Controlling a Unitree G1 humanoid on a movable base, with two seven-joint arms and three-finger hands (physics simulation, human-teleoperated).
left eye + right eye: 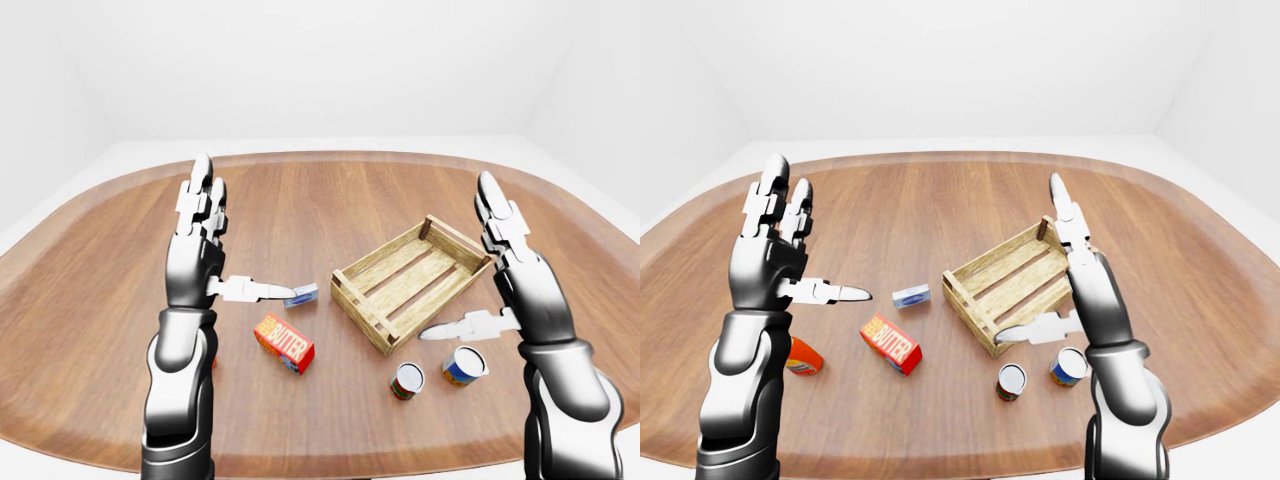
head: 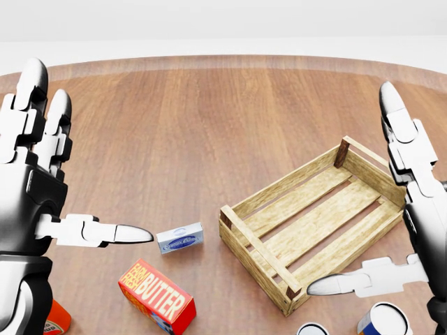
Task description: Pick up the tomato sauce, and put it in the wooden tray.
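The tomato sauce can [image 1: 406, 381], red and green with a silver lid, stands on the table at the lower right of the left-eye view, just below the wooden tray [image 1: 362, 316]. The slatted tray is empty and sits at an angle. My right hand [image 1: 470, 270] is open, raised above the table beside the tray's right end, with its thumb over the spot just above the cans. My left hand [image 1: 228, 245] is open and raised at the left, holding nothing.
A blue and orange can [image 1: 464, 365] stands right of the sauce can. A red butter box [image 1: 284, 343] and a small blue-white box [image 1: 302, 295] lie left of the tray. An orange bottle [image 1: 803, 357] lies by my left forearm. The oval wooden table [image 1: 330, 195] stretches beyond.
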